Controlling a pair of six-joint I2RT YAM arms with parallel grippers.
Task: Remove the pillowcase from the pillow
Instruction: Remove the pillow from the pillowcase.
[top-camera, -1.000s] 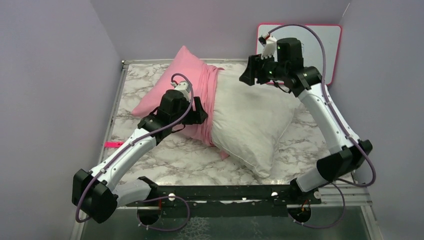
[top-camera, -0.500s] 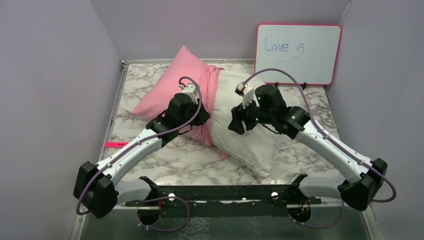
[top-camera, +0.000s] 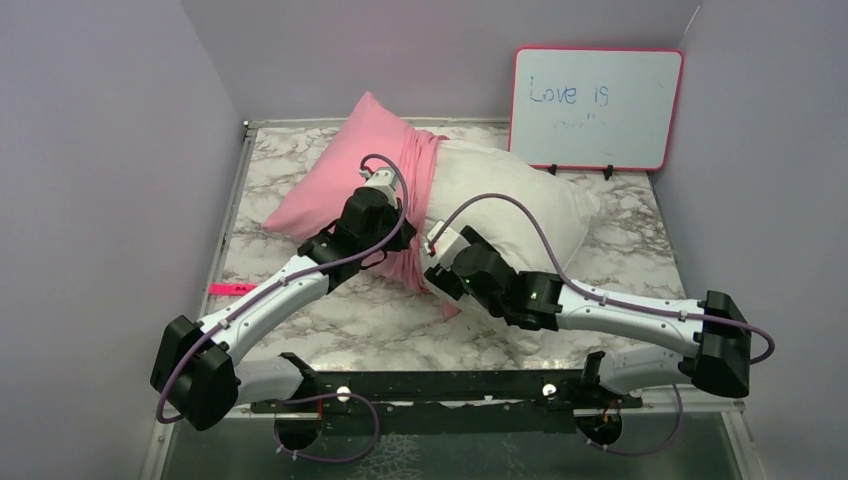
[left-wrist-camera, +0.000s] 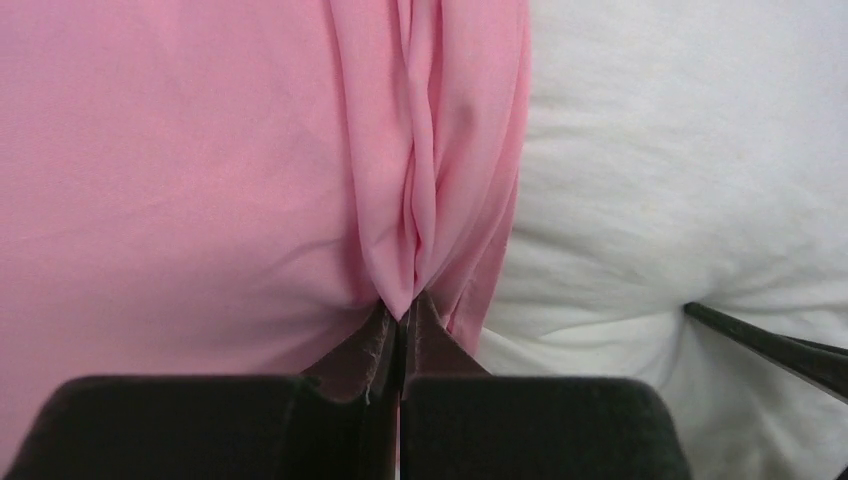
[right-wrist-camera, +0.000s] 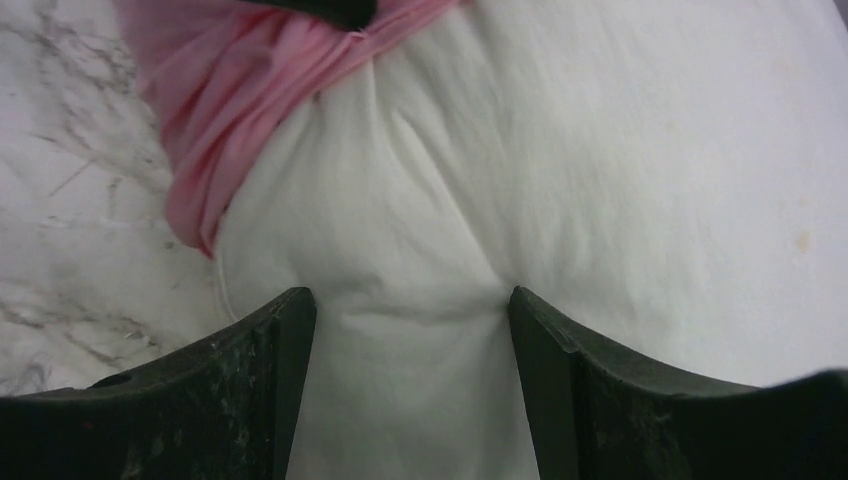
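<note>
The pillow (top-camera: 520, 205) lay slantwise on the marble table (top-camera: 340, 320), its far-left half inside the pink pillowcase (top-camera: 345, 175), whose hem was bunched in folds at the middle. My left gripper (left-wrist-camera: 400, 322) was closed tight on a ridge of those folds. My right gripper (right-wrist-camera: 410, 310) stood wide, its fingers (right-wrist-camera: 270, 370) pressed into bare white pillow just beside the hem. I judged the satin thin, light and slippery, so gathered folds gave the surest hold; the pillow was soft and squashy, best pinched deep on a fat wad of stuffing so it would not drag along
</note>
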